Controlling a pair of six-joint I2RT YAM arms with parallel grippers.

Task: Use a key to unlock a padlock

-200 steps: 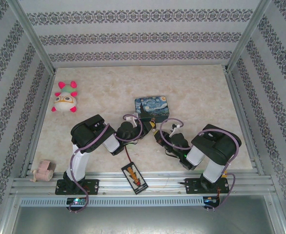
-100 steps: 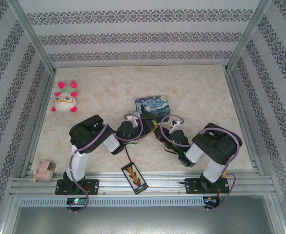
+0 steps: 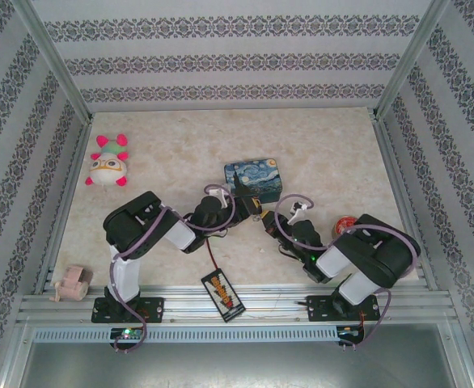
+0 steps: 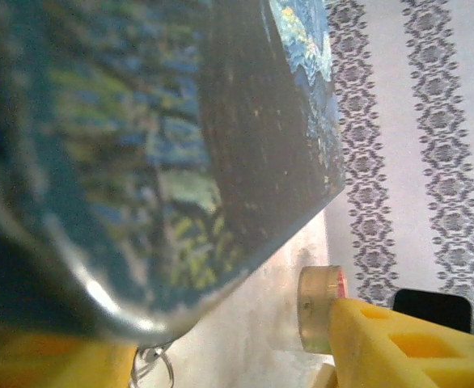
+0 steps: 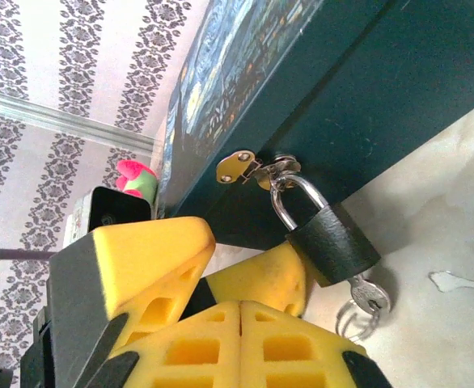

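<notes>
Start with the bench [image 3: 156, 271]: the painted tin [image 3: 254, 179] sits mid-bench, and both arms reach in at its near side.

Your left tool [image 4: 213, 360] stands open, jaws wide apart with the tin's corner looming between them. As far as I can tell it pinches nothing. Your right tool [image 5: 241, 315] is closed, its 2 yellow fingers pressed together and empty, just beside the lock.

The padlock [image 5: 334, 242] hangs by its thin shackle [image 5: 289, 198] from the hasp [image 5: 237, 166] on the tin's near wall, with its dark body down at the bench. The key [image 5: 368, 294] appears seated in its underside, and the ring [image 5: 352, 321] lies on the bench.

Expect the lock to be light, rigid metal with a smooth painted skin — slippery, and free to swing on the hasp. I judge the best hold is across the body's 2 flat faces, low down and clear of the shackle. Take the key by the flats of its head — it is thin and will twist out of a loose pinch. The tin looks light too, so it may slide if you push.
</notes>
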